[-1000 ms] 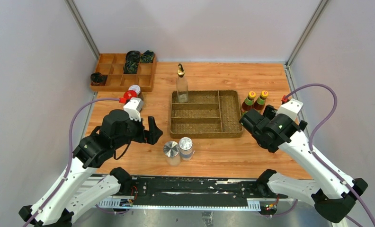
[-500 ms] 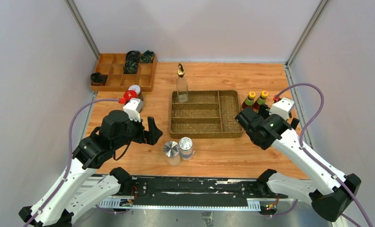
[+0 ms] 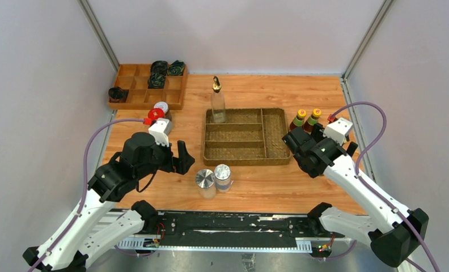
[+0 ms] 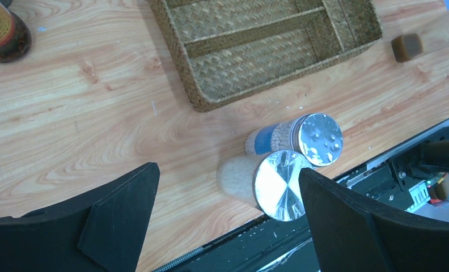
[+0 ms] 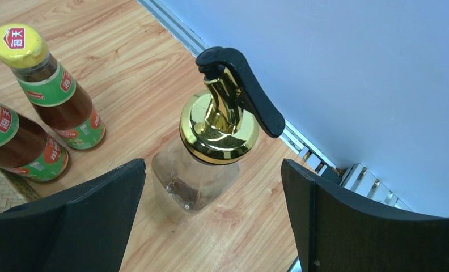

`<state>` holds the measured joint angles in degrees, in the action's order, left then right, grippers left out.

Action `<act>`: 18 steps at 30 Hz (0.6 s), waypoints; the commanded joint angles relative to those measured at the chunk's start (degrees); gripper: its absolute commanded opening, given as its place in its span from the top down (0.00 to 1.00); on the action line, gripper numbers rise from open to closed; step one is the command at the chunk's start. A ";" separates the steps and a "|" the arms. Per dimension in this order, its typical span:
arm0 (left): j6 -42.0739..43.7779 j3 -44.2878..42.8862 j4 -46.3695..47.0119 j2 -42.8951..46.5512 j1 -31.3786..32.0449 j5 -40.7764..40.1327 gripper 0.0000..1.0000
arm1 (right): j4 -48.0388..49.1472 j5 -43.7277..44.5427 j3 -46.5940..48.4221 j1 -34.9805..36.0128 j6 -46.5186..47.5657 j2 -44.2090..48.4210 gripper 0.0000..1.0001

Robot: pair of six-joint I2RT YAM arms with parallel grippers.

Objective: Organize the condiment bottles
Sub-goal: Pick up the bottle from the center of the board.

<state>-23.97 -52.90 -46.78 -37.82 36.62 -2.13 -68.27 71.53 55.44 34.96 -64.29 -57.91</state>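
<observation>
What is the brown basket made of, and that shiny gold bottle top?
The basket looks like woven straw or rattan: its strips cross in a matte zigzag weave. The bottle top looks like gold-coloured metal or plated plastic, since it mirrors light; its spout cover looks like dull black plastic.

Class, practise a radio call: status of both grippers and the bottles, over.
Left gripper open, over the shakers. Right gripper open, gold-spouted bottle between its fingers, ungripped. Sauce bottles close beside.

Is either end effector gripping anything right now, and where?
Nothing held. Left end effector open; right end effector open around the gold-spouted bottle, not touching it.
</observation>
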 commanded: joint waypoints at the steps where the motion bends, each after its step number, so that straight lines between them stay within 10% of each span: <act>1: 0.94 0.37 0.64 -0.16 0.38 0.37 0.00 | 3.72 4.43 -1.25 -1.31 0.43 0.18 0.05; 18: 1.66 -0.01 0.64 -1.13 0.38 0.02 0.00 | 13.16 3.78 -3.19 -7.36 5.24 -2.89 0.20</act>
<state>-23.53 -52.90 -46.76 -38.74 36.62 -2.15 -57.47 73.67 53.56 29.80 -59.42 -60.60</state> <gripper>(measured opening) 1.000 0.803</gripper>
